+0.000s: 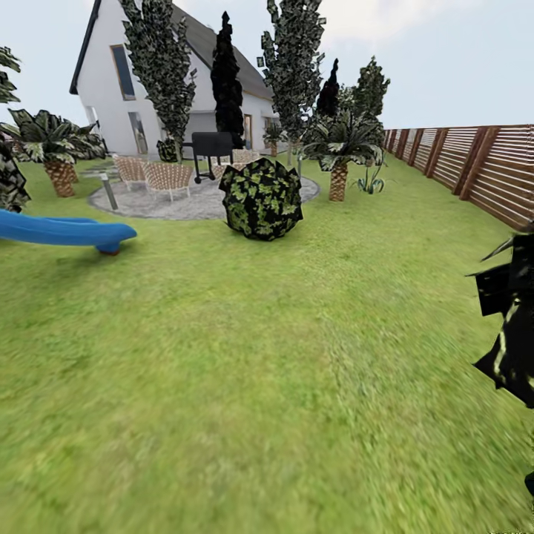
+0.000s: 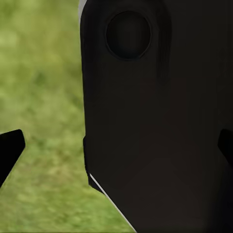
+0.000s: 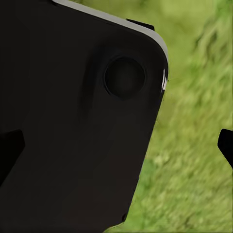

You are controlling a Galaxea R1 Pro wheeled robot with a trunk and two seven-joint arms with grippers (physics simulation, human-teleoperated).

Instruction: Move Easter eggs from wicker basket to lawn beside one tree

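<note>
Ahead, open lawn (image 1: 245,371) stretches toward a far bush (image 1: 262,198); neither basket nor eggs can be placed from either arm. Both jaws stand wide apart, holding nothing.

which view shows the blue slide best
The head view: the blue slide lies on the lawn at the left. Both wrist views show just blurred grass behind dark robot parts, nothing of the slide.

A broad black robot body panel (image 3: 73,121) with a pale edge and a round recess blocks most of the blurred green lawn (image 3: 194,145); two dark fingertips (image 3: 225,143) stand wide apart.
</note>
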